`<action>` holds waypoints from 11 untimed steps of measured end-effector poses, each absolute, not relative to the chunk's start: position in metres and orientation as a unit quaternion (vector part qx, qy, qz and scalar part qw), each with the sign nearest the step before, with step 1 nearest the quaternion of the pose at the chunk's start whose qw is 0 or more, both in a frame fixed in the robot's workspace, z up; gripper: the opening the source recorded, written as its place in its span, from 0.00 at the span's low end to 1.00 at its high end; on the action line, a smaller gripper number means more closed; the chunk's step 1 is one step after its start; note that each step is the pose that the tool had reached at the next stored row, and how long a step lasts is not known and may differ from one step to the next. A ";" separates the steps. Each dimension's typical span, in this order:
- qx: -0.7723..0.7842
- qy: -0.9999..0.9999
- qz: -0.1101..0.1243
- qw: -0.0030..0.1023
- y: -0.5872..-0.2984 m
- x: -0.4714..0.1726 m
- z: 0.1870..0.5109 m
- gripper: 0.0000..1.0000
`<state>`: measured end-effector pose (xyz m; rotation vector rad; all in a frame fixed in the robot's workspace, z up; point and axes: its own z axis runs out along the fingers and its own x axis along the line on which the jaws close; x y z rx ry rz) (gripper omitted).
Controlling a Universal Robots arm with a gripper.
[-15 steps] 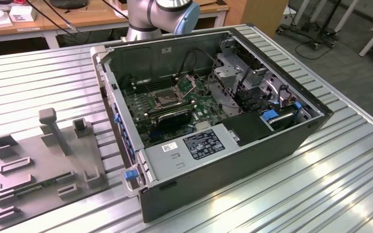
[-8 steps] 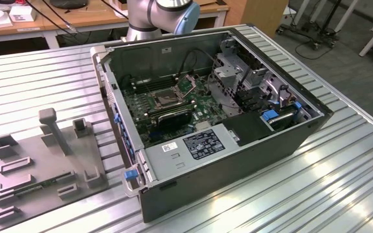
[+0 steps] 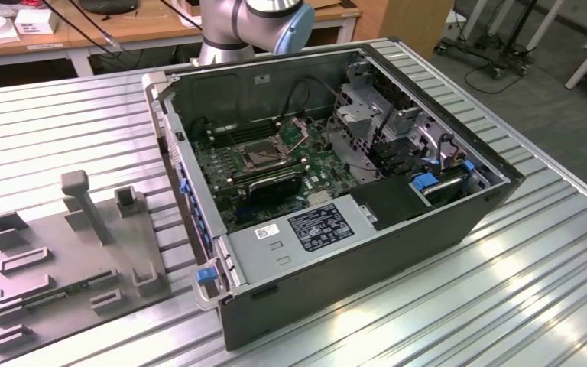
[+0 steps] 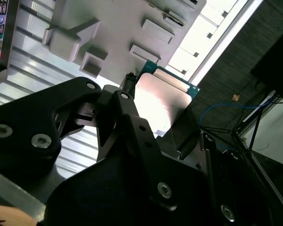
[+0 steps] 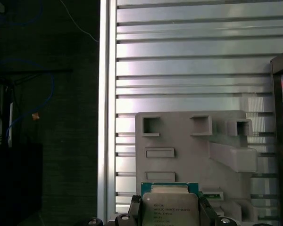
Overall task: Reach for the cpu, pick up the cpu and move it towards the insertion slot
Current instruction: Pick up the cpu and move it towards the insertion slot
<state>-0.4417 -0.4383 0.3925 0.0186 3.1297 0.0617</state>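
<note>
The cpu (image 5: 170, 209) has a pale silvery top plate and a thin green rim, and it sits clamped between the black fingers (image 5: 134, 209) of my gripper (image 5: 170, 217). In the second wrist view the cpu (image 4: 166, 96) is tilted in the gripper (image 4: 159, 109), held well above the grey tray (image 4: 118, 28). The insertion slot (image 3: 263, 157) is a square dark socket with a silvery frame. It lies on the green motherboard (image 3: 319, 164) inside the open computer case, apart from the gripper.
The grey plastic tray (image 3: 69, 267) with rectangular recesses and upright posts lies on the ribbed metal table (image 3: 538, 260) at the exterior view's left. The open black case (image 3: 457, 222) stands beside it. The arm's base (image 3: 242, 30) rises behind the case.
</note>
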 end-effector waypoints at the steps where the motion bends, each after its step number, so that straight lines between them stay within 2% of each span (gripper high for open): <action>1: 0.006 1.000 0.020 0.006 -0.438 -0.442 0.393 0.55; 11: 0.006 1.000 0.020 0.005 -0.438 -0.439 0.397 0.55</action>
